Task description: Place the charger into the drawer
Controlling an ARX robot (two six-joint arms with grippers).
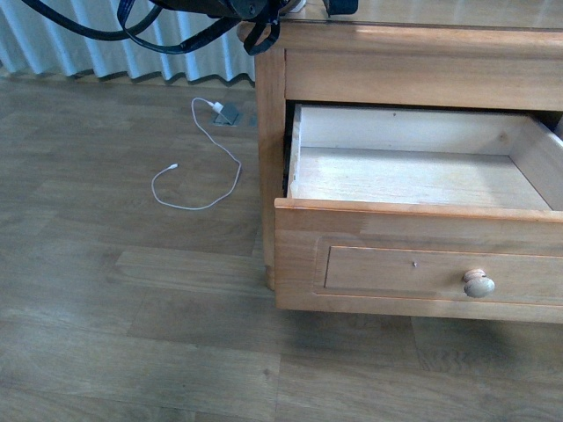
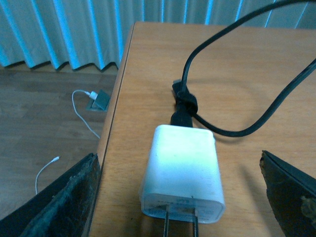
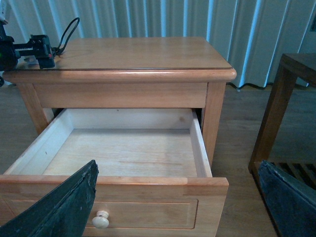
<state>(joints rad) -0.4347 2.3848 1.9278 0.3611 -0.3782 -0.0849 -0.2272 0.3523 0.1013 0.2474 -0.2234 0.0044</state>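
Charger (image 2: 181, 177) is seen lying flat on the table top (image 2: 148, 74), close to its left edge, black cable (image 2: 237, 131) trailing twd the back. L gripper (image 2: 177, 163) is held spread, one finger each side of the block, neither touching. Long axis is lined up w/ the approach, prongs twd the wrist, so the short width would be pinched. R gripper (image 3: 177, 165) is spread too, empty, before the open drawer (image 3: 123, 150). L arm is judged nearer.
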